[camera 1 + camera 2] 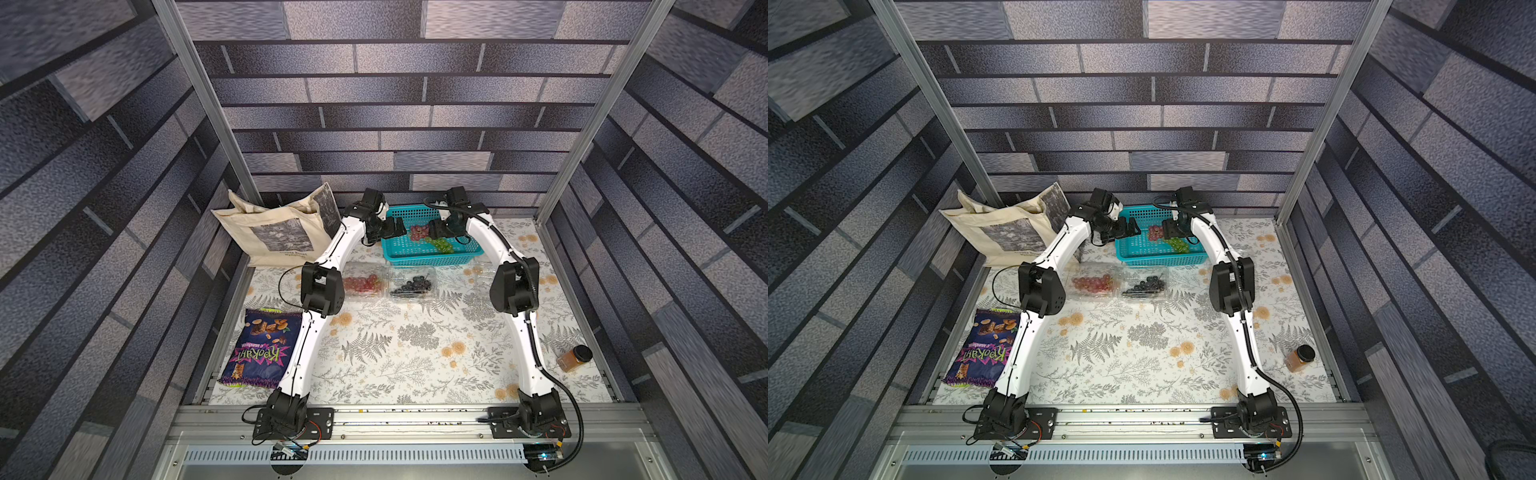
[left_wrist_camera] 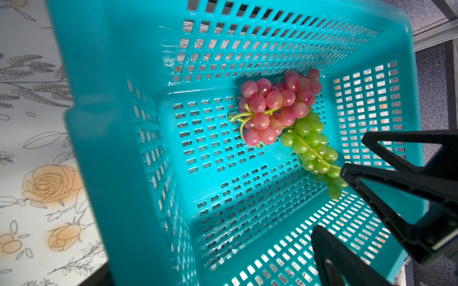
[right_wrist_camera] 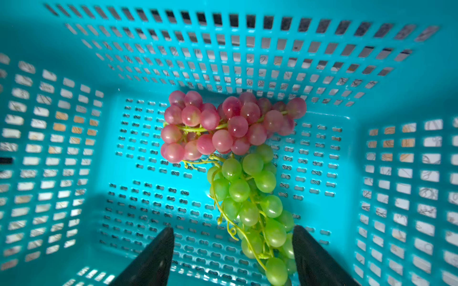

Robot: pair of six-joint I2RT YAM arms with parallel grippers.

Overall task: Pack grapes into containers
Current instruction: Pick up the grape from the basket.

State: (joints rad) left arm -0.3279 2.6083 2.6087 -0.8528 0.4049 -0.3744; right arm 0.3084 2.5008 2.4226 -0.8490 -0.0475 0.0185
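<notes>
Green bunch (image 3: 250, 205) end cut off betw R fingers (image 3: 158, 252).

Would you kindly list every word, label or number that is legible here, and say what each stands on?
"КРОКАНТ": big pink letters on the purple snack bag, lying upside down in both top views.
Small line beside that word on the same bag: too small to read.
Two small lines under the grey picture on the beige tote bag: too blurred to read.
The spice jar: no label can be read.
</notes>
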